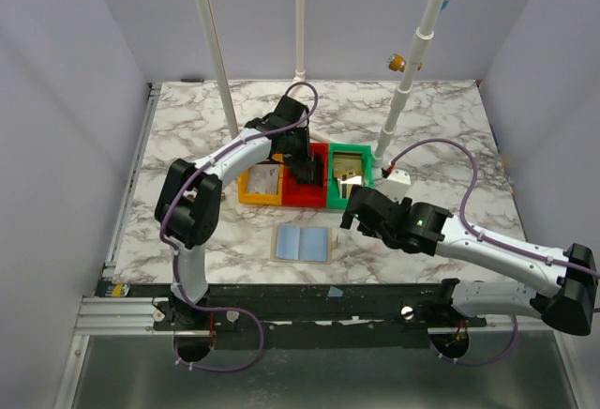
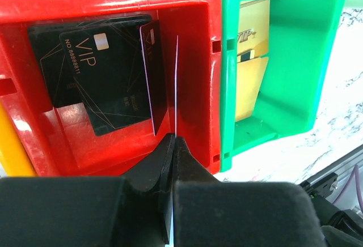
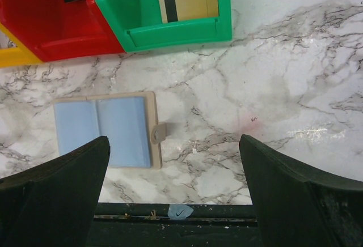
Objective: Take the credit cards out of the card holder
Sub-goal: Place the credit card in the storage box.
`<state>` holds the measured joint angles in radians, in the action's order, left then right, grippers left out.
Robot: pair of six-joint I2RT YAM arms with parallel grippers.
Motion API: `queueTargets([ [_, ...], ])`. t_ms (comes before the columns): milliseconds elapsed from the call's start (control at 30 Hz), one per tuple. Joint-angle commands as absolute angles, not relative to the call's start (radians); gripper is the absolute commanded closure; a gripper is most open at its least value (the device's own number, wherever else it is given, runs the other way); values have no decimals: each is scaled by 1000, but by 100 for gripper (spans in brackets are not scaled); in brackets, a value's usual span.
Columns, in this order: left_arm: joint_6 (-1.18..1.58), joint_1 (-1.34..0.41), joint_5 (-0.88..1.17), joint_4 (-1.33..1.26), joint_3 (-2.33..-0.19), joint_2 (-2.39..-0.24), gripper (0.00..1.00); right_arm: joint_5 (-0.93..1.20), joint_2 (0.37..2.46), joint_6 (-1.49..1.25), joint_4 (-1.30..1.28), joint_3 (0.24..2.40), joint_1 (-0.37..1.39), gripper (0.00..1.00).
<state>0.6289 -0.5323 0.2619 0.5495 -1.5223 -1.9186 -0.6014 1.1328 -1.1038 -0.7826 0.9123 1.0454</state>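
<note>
Card point(image 2: 176, 88) pinched edge-on in left jaws by red tray point(image 2: 211, 105) wall, right jaws spread over marble point(image 3: 272, 77)

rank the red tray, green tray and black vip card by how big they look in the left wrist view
1. red tray
2. green tray, though the two trays may be the same size and red simply fills more of the frame
3. black vip card, clearly the smallest

Left arm point(image 1: 234, 151): yours reaches far forward, elbow raised, wrist bent down.
Left gripper point(image 2: 174, 140): jaws pressed together on a card point(image 2: 176, 88) held edge-on between the tips.
Right arm point(image 1: 487, 240): stretched low, angled leftward.
Right gripper point(image 3: 174, 142): your jaws stand wide apart.
</note>
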Motion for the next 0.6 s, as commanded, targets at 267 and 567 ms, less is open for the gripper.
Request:
queueTargets([
  [267, 623, -535, 264, 562, -1583, -1970, 100, -622, 1145, -1123, -792, 895, 1043, 0],
  [567, 614, -535, 267, 575, -1610, -1980, 86, -622, 1146, -1126, -792, 895, 1043, 0],
])
